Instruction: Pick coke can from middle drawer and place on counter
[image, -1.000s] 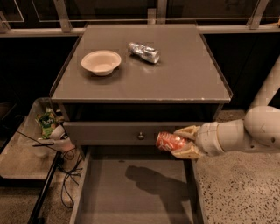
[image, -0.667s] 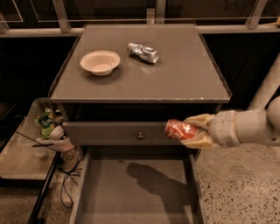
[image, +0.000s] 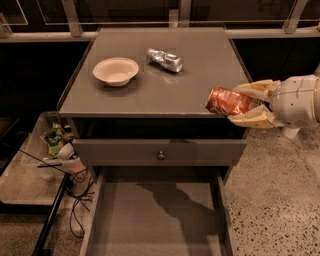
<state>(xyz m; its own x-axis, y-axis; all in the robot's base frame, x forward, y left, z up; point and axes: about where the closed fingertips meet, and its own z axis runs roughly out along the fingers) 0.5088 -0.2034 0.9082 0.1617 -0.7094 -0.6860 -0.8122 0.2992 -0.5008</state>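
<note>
My gripper (image: 250, 105) is shut on the red coke can (image: 227, 101), which lies on its side between the two cream fingers (image: 256, 89). The can hangs in the air at the front right corner of the counter (image: 150, 95), a little above the height of the counter's rim. The middle drawer (image: 157, 220) stands pulled out below, with its flat floor bare and only my arm's shadow on it.
A cream bowl (image: 115, 70) sits on the counter's left side. A silver crinkled can (image: 164, 59) lies at the back centre. The upper drawer front with a small knob (image: 160, 155) is closed. A cluttered shelf with cables (image: 55, 150) stands at the left.
My gripper has lifted the coke can up and to the right, from in front of the upper drawer front to the counter's front right corner.
</note>
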